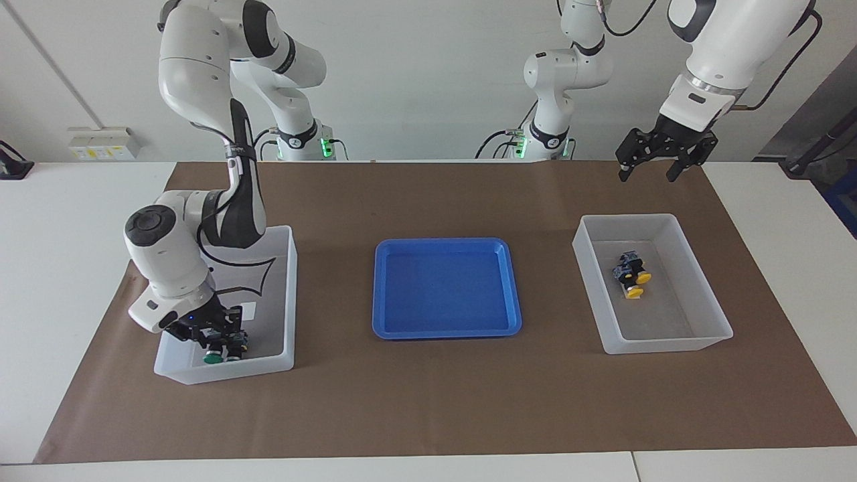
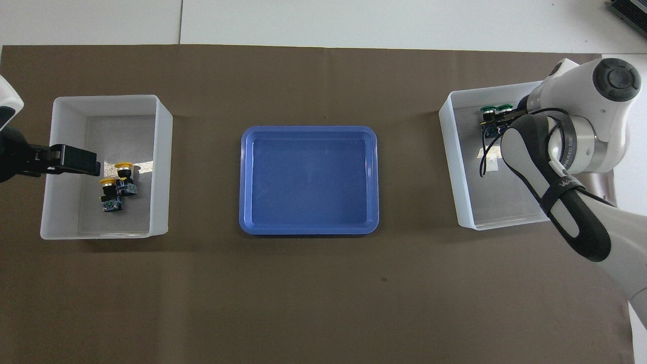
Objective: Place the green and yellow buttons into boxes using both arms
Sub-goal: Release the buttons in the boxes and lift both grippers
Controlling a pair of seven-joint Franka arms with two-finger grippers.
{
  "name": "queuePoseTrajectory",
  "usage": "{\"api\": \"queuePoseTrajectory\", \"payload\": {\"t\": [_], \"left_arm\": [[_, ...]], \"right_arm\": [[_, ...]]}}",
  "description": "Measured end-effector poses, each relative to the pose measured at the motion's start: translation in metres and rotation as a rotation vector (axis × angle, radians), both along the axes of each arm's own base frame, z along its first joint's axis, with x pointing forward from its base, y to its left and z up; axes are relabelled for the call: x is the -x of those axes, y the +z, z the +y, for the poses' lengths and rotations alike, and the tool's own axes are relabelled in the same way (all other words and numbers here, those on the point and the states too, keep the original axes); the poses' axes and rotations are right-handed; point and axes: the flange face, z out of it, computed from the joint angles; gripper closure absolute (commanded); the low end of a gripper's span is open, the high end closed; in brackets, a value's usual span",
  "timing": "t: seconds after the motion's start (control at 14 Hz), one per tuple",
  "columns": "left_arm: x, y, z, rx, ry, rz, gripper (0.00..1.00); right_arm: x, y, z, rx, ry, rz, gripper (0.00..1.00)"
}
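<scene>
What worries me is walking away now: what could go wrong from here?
1. The right gripper sits low in its box, right at the two green buttons near the wall; lifting away could drag one or nudge the box.
2. The right arm's black cable hangs over that box and might snag a button.

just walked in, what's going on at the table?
Two arms are sorting buttons into bins. Both yellow buttons lie in the bin at the left arm's end; the left gripper hangs open, high above the table. The right gripper is down inside the other bin right at the two green buttons; whether it grips one isn't clear. The blue tray between the bins holds nothing.
</scene>
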Motion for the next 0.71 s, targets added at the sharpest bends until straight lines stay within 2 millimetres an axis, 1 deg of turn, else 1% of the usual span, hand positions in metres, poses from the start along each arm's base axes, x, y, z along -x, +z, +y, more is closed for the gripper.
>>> {"api": "queuePoseTrajectory", "payload": {"t": [0.14, 0.29, 0.36, 0.5, 0.57, 0.71], "left_arm": [[-0.004, -0.006, 0.001, -0.014, -0.002, 0.009, 0.00], [-0.006, -0.009, 0.000, -0.019, -0.008, 0.011, 0.00], [-0.006, -0.009, 0.001, -0.021, -0.009, 0.011, 0.00], [-0.006, -0.009, 0.002, -0.021, -0.008, 0.012, 0.00], [-0.006, -0.009, 0.004, -0.021, -0.005, 0.012, 0.00], [-0.006, -0.009, 0.010, -0.022, -0.001, 0.016, 0.00]], "right_arm": [[0.000, 0.000, 0.003, 0.000, 0.004, 0.000, 0.01], [-0.001, 0.002, 0.008, 0.000, 0.012, -0.003, 0.00], [-0.002, 0.006, 0.010, -0.001, 0.014, -0.011, 0.00], [-0.001, 0.027, 0.011, -0.006, -0.021, -0.030, 0.00], [0.001, 0.043, 0.014, -0.014, -0.061, -0.032, 0.00], [0.011, 0.083, 0.028, -0.037, -0.151, -0.031, 0.00]]}}
